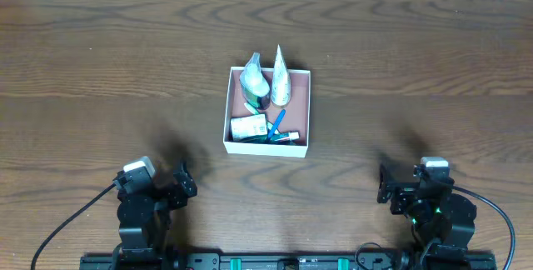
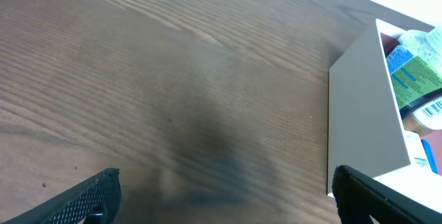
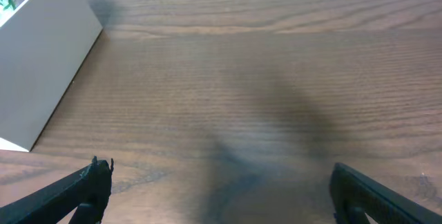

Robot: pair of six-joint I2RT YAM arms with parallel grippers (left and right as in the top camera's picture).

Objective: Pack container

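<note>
Seemingly the packing is done—the container (image 1: 266,147) sits central on the counter (image 1: 416,70) holding the toiletries (image 1: 266,103), and nothing loose shows left to add. Left hand (image 1: 186,183) and right hand (image 1: 383,185) both hang spread and empty, well apart from it. Only overhead shows the contents whole; the left wrist catches a green-blue label (image 2: 411,72), the right mostly outer wall.

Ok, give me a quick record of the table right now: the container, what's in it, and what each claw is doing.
container: square white-walled box, reddish-pink inside, open top, mid-table
table: dark wood table
contents, far end: crinkled pale tube and pointed pale tube, leaning side by side
contents, near end: white labelled packet and blue stick-like item
left claw: open, empty, apart from the container
right claw: open, empty, apart from the container
</note>
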